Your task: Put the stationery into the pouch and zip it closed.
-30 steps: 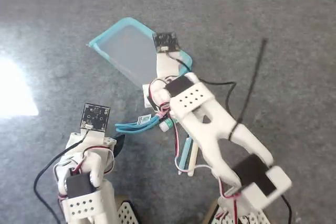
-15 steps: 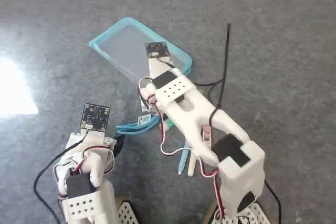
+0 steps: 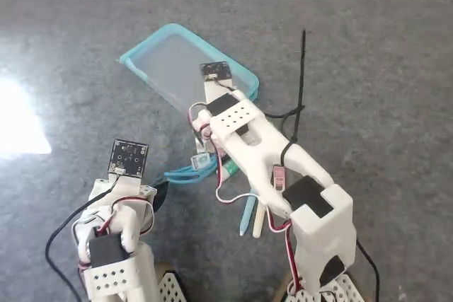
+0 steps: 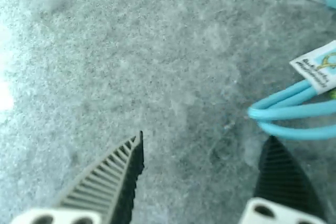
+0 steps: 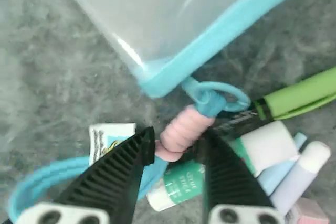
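- The table [image 3: 396,104] is grey, speckled and matt. Its rough grain may drag on anything slid across it.
- The pouch [image 3: 170,61] lies flat on it, a frosted, limp rectangle with a teal rim and rounded corners. A pull at one corner may shift the whole pouch rather than open it.
- The left fingers [image 4: 118,177], black and ribbed, stand released over bare table beside the cord [image 4: 283,114], a smooth teal loop that could snag them.
- The right fingers [image 5: 121,171] are closing around a pink ribbed grip [image 5: 184,129] touching the pouch's ring [image 5: 218,95]. It is rounded and soft, so it may slip.
- The pens [image 5: 299,95] and glue stick [image 5: 181,190], smooth cylinders, lie outside the pouch just beside that corner. A nudge could roll them.
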Controlling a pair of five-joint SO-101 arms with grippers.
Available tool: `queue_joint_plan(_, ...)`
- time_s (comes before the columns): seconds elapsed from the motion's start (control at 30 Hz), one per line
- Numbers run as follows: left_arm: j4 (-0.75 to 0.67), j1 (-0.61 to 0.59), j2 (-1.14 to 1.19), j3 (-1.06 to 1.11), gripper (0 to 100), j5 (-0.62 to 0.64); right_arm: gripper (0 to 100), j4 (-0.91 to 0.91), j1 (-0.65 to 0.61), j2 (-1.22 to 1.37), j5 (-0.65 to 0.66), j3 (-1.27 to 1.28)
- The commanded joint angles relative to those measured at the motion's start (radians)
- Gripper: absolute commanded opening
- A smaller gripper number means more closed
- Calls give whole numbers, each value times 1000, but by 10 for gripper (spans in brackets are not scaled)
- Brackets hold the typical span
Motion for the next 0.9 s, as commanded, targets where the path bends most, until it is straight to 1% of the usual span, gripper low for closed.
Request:
queue_joint_plan(0.0, -15, -2, -2, -8, 336, -11, 16, 5, 16, -7, 52, -31)
queue_joint_plan(0.13, -23, -2, -6, -8, 336, -11, 12, 5, 27, -15, 72, -31)
queue_joint_plan(0.17, -28, -2, -8, -8, 336, -12, 12, 5, 44, -19, 103, -32)
queue_joint_plan(0.27, -78, -2, -8, -8, 335, -15, 12, 21, 107, -65, 322, -75)
queue_joint_plan(0.37, -147, -2, -8, -8, 334, -12, 11, 90, 142, -168, 434, -129)
queue_joint_plan(0.43, -207, -6, -8, -12, 334, -15, 8, 153, 140, -254, 543, -163)
queue_joint_plan(0.5, -209, -8, -3, -36, 334, -14, 8, 203, 122, -355, 632, -184)
queue_joint_plan(0.6, -178, -8, -2, -120, 336, 11, 8, 260, 104, -503, 721, -193)
queue_joint_plan(0.67, -144, -6, 2, -209, 337, 46, 8, 289, 94, -581, 761, -192)
queue_joint_plan(0.73, -106, 0, 28, -318, 337, 49, 8, 320, 87, -630, 812, -190)
queue_joint_plan(0.8, -83, 11, 101, -430, 346, 51, 8, 338, 77, -661, 859, -178)
queue_joint_plan(0.87, -49, 40, 226, -564, 378, 61, 8, 337, 62, -680, 890, -152)
